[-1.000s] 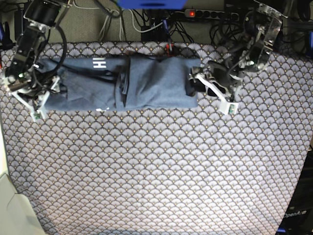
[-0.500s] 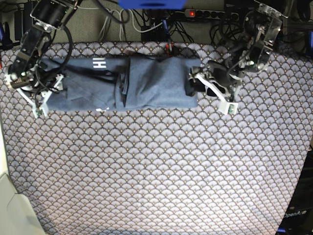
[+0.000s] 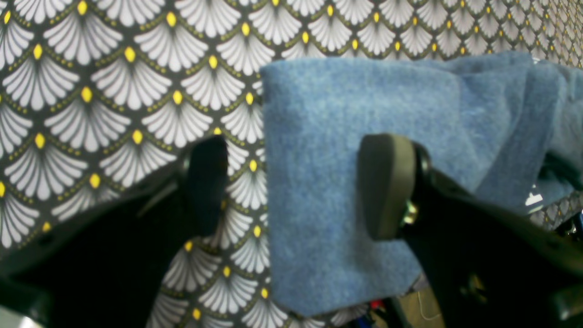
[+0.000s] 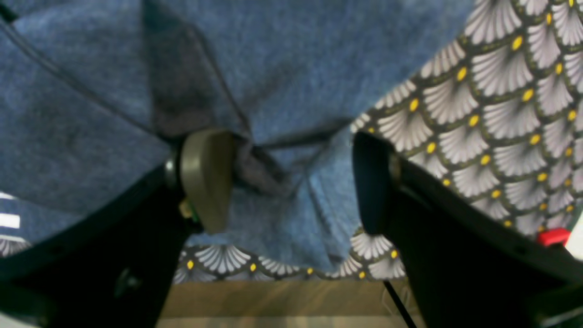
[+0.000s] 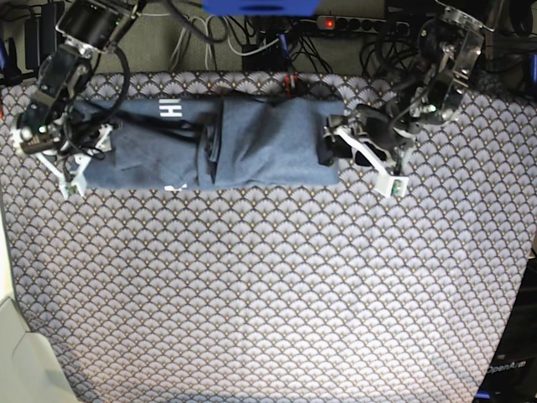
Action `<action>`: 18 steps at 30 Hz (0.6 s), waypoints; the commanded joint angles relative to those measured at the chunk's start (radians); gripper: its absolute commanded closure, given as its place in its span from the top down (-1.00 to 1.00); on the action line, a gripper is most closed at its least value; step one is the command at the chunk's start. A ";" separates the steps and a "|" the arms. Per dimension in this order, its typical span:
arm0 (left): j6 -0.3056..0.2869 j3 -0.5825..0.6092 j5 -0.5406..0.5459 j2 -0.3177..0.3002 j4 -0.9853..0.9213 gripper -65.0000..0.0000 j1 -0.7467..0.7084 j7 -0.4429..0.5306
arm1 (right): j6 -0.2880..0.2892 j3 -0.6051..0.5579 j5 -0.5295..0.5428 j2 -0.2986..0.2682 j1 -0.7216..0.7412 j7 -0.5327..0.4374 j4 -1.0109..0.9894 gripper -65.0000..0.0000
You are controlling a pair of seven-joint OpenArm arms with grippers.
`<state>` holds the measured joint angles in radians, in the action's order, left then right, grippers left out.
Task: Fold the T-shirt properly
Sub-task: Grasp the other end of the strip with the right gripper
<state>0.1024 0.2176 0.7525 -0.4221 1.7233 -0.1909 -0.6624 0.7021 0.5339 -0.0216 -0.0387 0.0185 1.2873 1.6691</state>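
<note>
Here the T-shirt (image 5: 214, 143) lies folded into a long band at the far side of the scallop-patterned tablecloth (image 5: 268, 285).
The left gripper (image 3: 291, 187) is spread wide over one end edge; the right gripper (image 4: 291, 182) gapes over the other end's creases; neither grasps cloth.

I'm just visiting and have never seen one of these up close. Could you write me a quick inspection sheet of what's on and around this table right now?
Surface: scallop-patterned tablecloth covering the table.
Job's things: slate-blue T-shirt, folded into a long band along the far edge, white lettering showing.
Clutter: nothing seen on the cloth.
Grippers: left gripper open, straddling the shirt's end edge; right gripper open over the rumpled other end.
Cables: a tangle of cables behind the table.
Surroundings: power strip with a red light, blue object at the top edge.
</note>
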 commanded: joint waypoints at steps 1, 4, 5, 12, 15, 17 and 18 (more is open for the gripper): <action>-0.007 -0.007 0.006 -0.011 0.022 0.37 0.008 0.014 | -0.004 0.001 0.001 -0.011 0.019 0.012 0.015 0.30; -0.007 -0.007 0.006 -0.011 0.022 0.37 0.008 0.014 | -0.004 0.001 0.001 -0.011 0.025 0.030 0.015 0.30; -0.007 -0.007 0.006 -0.011 0.022 0.37 0.006 0.014 | -0.004 0.001 0.001 -0.011 0.025 0.030 0.015 0.30; -0.007 -0.007 0.006 -0.013 0.022 0.37 0.003 0.014 | -0.004 0.002 0.001 -0.010 0.025 0.035 0.015 0.30; -0.007 -0.007 0.008 -0.013 0.024 0.37 0.001 0.014 | -0.004 0.002 0.001 0.001 0.025 0.035 0.015 0.29; -0.007 -0.007 0.008 -0.013 0.037 0.37 0.000 0.014 | -0.004 0.002 0.001 0.006 0.025 0.035 0.015 0.29; -0.007 -0.007 0.008 -0.013 0.043 0.37 0.000 0.014 | -0.004 0.002 0.001 0.010 0.024 0.033 0.015 0.28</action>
<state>0.1047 0.2176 0.7532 -0.4271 1.7462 -0.1997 -0.6628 0.7021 0.5358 -0.0227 -0.0208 0.0299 1.3239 1.6691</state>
